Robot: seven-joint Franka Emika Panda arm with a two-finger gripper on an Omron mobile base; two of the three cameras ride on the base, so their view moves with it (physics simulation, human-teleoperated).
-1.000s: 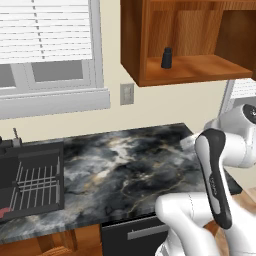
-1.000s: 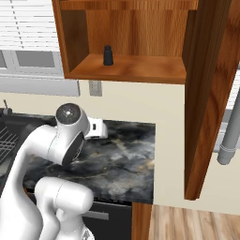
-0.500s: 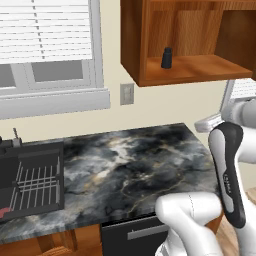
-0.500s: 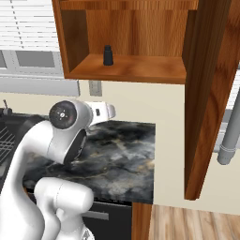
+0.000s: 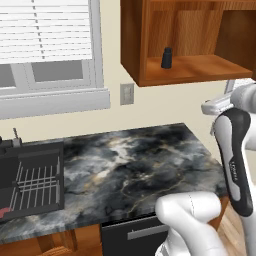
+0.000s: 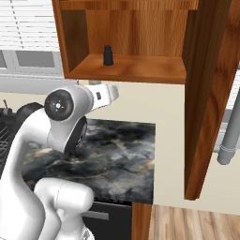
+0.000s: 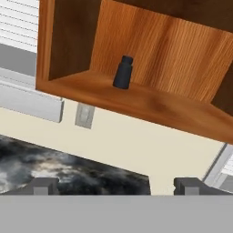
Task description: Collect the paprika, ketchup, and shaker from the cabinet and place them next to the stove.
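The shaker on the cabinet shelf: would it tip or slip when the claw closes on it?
The shaker stands upright and alone on the cabinet shelf. It looks small and rigid, so probably light. It narrows toward the top, so a high grip might slide upward; a low grip seems safer. A sideways nudge would likely topple it.

Open cabinet (image 5: pixel 190 70) high on the wall, shaker (image 5: pixel 167 58) upright on its shelf toward the left. Below, dark marbled counter (image 5: pixel 130 170), wall outlet (image 5: pixel 127 93), black dish rack (image 5: pixel 30 180) at left holding something red, possibly a dish.
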